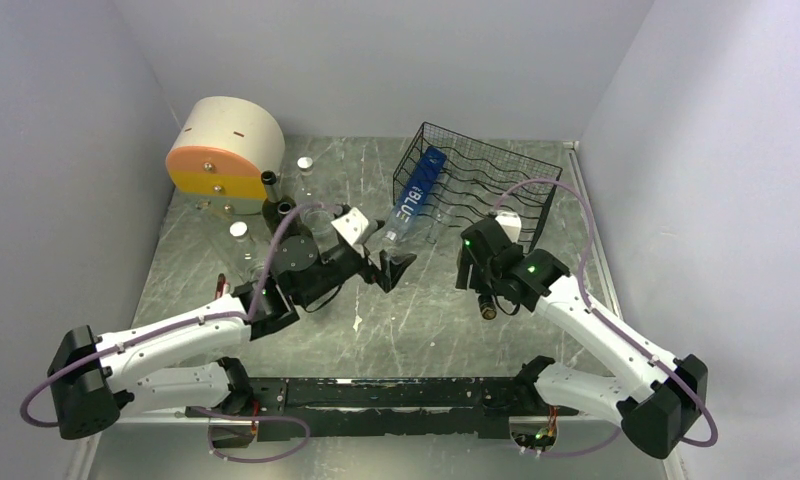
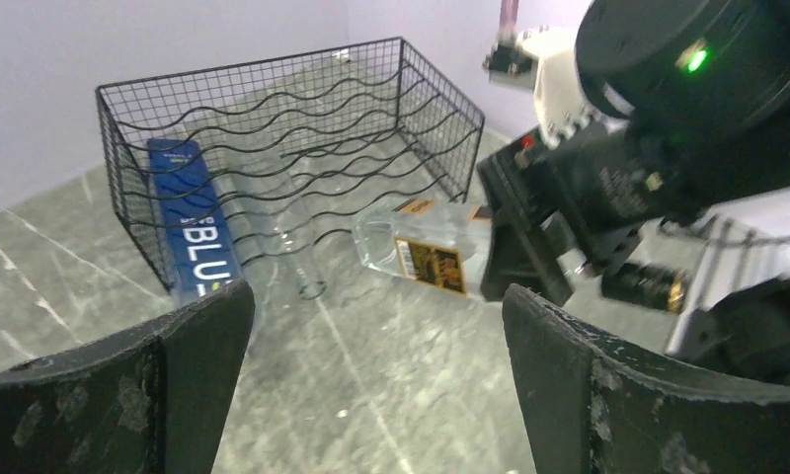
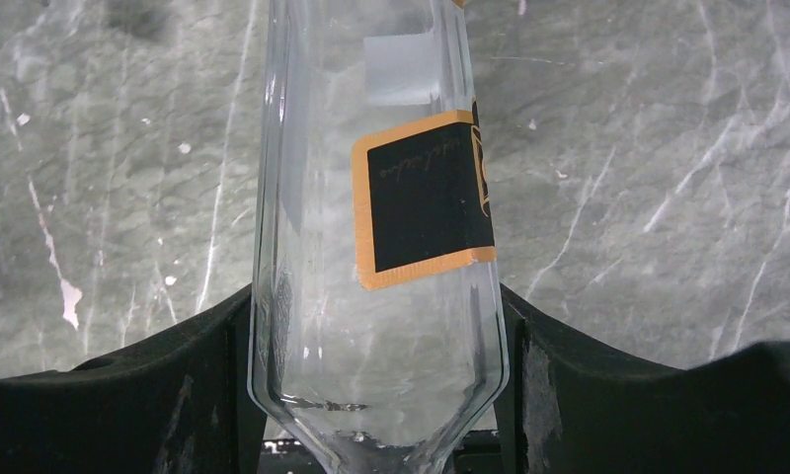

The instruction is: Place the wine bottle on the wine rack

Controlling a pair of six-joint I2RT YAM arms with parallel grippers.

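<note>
The black wire wine rack stands at the back right; it also shows in the left wrist view. A clear bottle with a blue label lies in its left slot, neck sticking out the front. My right gripper is shut on a clear wine bottle with a black and orange label. It holds the bottle lying flat, low in front of the rack, with its dark cap pointing to the near side. My left gripper is open and empty, left of that bottle.
A round cream, orange and yellow box stands at the back left. Dark bottles and clear bottles with white caps stand near it. Grey walls close in the table on three sides.
</note>
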